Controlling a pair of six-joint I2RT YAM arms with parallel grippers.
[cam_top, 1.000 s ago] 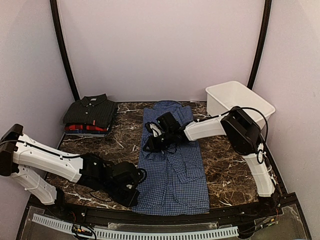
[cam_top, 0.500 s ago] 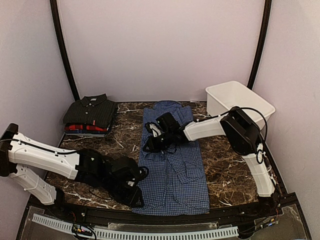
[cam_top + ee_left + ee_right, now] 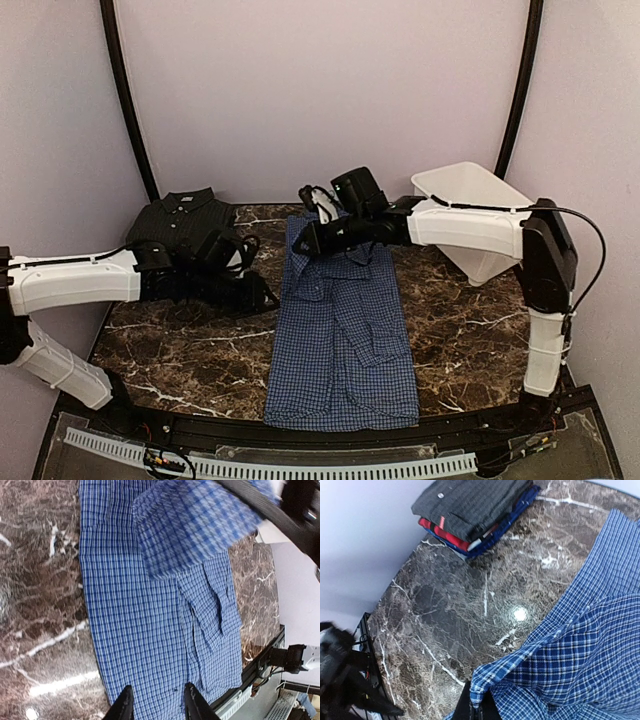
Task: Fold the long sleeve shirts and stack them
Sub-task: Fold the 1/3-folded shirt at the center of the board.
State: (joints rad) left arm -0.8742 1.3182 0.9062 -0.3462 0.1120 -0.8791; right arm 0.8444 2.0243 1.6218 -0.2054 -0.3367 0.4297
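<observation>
Cloth is pinched in the right fingers (image 3: pixel 477 708): they are closed on an edge of the blue shirt (image 3: pixel 345 340) near its collar end and hold that part raised off the worktop (image 3: pixel 455 330), while the rest lies flat. We judge the lift is meant to lay the sleeve down along the body for the next fold, so the grip sits at the edge, where the cloth will hinge cleanly.

The left fingers (image 3: pixel 265 298) stand partly apart with nothing between them, hovering over bare marble just beside the shirt's left edge. We take it they are kept out of the fold's path, yet near enough to press or catch the cloth.

The shirt lies in the middle of the worktop as a long narrow strip. Its long axis runs from the far wall to the near edge, collar end far, hem near the arm bases.

The stack (image 3: pixel 185 225) sits at the far left corner, well apart from the shirt, with a dark shirt on top and red and blue below. We judge the blue one goes there once folded. The basket (image 3: pixel 480 190) stands at the far right.
</observation>
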